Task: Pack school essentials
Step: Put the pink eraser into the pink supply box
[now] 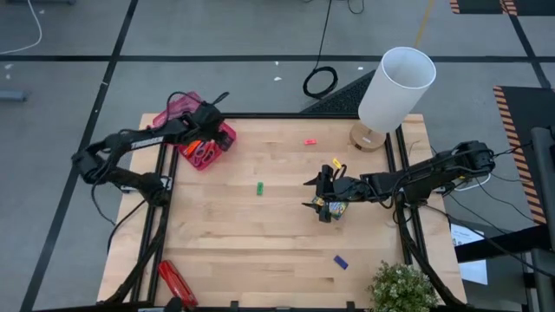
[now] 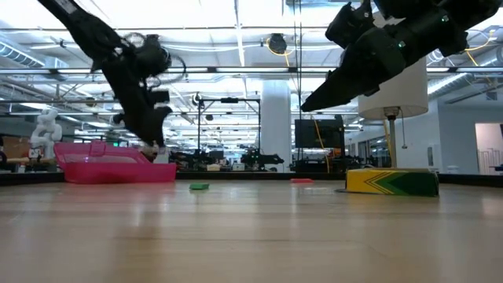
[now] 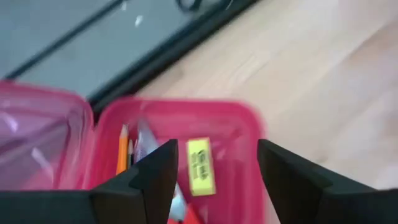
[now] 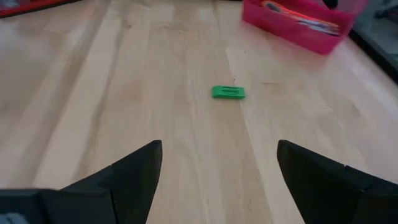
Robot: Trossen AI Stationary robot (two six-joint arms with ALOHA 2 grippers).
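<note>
One blue eraser [image 1: 341,262] is lying nearest, with one green eraser [image 1: 259,187] and one pink eraser [image 1: 310,141] farther off. Right tool [image 1: 323,193] is hovering spread and empty over one crayon box [image 1: 333,209]. Left tool [image 1: 206,116] is hanging parted and empty over one pink case [image 1: 227,137].

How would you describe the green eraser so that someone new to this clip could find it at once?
Start at the pink case at the table's far left corner, under the left gripper. From there look toward the table's middle: the green eraser lies alone on bare wood, between the case and the right gripper. It is the only green piece; the other loose bits are pink, blue and yellow.
</note>
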